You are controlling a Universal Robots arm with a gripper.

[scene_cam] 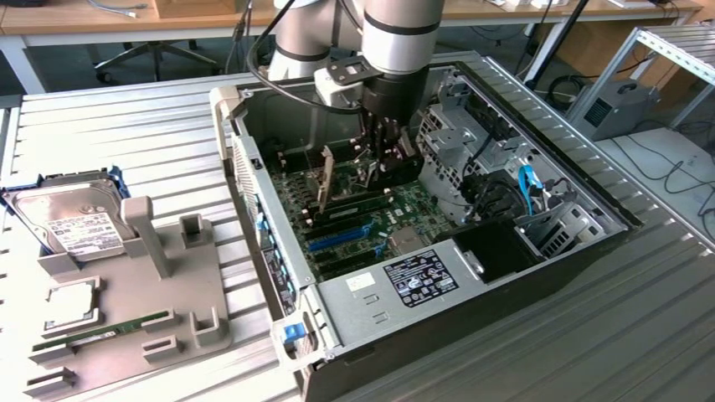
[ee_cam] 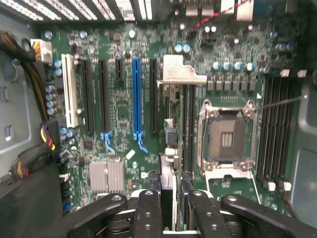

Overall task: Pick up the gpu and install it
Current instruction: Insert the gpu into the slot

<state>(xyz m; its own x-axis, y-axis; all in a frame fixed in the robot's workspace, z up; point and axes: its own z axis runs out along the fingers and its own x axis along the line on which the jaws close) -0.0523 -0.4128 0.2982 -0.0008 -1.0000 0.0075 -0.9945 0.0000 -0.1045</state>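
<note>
Ribbed metal bench point(scene_cam: 134, 142) carries the open case point(scene_cam: 447, 276), where the gripper point(ee_cam: 173, 210), fingers part-closed on the gpu point(ee_cam: 174, 129), holds it upright over the motherboard point(ee_cam: 124, 148) at twelve o'clock; slight misalignment could jam its edge against the slot.
</note>
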